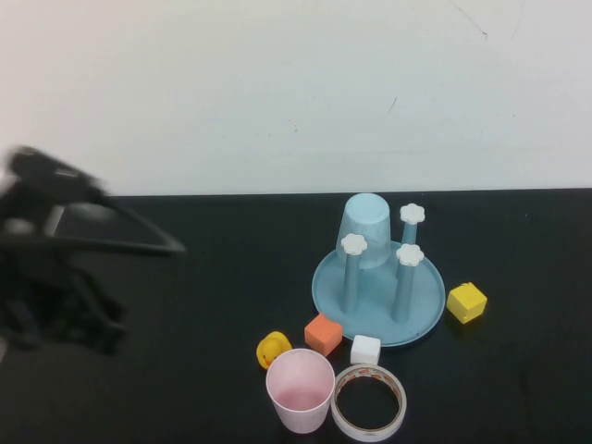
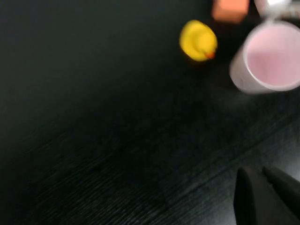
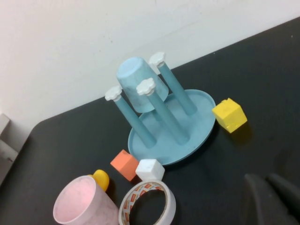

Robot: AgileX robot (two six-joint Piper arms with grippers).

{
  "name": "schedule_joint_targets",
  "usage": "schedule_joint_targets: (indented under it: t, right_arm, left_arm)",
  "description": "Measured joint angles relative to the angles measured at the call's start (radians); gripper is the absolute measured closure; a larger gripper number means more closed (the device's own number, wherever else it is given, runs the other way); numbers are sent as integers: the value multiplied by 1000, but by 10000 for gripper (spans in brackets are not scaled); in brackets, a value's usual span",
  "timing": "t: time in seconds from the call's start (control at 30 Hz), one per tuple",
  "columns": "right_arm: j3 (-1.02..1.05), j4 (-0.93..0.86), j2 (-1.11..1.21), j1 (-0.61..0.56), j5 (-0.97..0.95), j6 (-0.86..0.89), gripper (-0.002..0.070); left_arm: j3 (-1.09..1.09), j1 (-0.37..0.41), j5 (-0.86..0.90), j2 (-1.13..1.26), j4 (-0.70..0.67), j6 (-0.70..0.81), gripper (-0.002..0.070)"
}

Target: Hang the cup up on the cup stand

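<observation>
Progress: the cup (image 1: 300, 389) stood upright and mouth-up on the table, not yet hung; nothing was gripped.
Cup position: at seven o'clock of the cup stand (image 1: 421, 314), touching the tape roll (image 1: 368, 402).
Materials: matte pink plastic, tapered; blue pegs, white flower caps.
Left gripper (image 2: 267, 197): over bare tabletop at the left, closed and empty.
Right gripper (image 3: 274, 199): empty, closed.

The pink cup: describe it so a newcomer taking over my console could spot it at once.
Start at the cup stand, the blue dish with white-capped pegs. Nearer the camera stands the cup, upright and open-mouthed, touching the tape roll on its right, the yellow duck just behind. It alone is pale pink; the other cup is blue and hangs inverted.
</observation>
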Motion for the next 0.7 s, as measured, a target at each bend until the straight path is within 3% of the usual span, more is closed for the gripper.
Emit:
schedule_joint_targets:
  t: [0.27,0.5,0.57,0.7]
  right_arm:
    - [0,0,0,0,0,-21,678]
    - [0,0,0,0,0,-25,678]
    - [0,0,0,0,0,-27,678]
    - [0,0,0,0,0,-27,678]
  left_arm:
    - [-117,-267,7,268,160,-106,676]
    - [-192,-384,-30,470,261,-250,664]
    - [-210,-392,-31,528,255,-287,622]
    - [-243,-392,-40,625,187,-319,412]
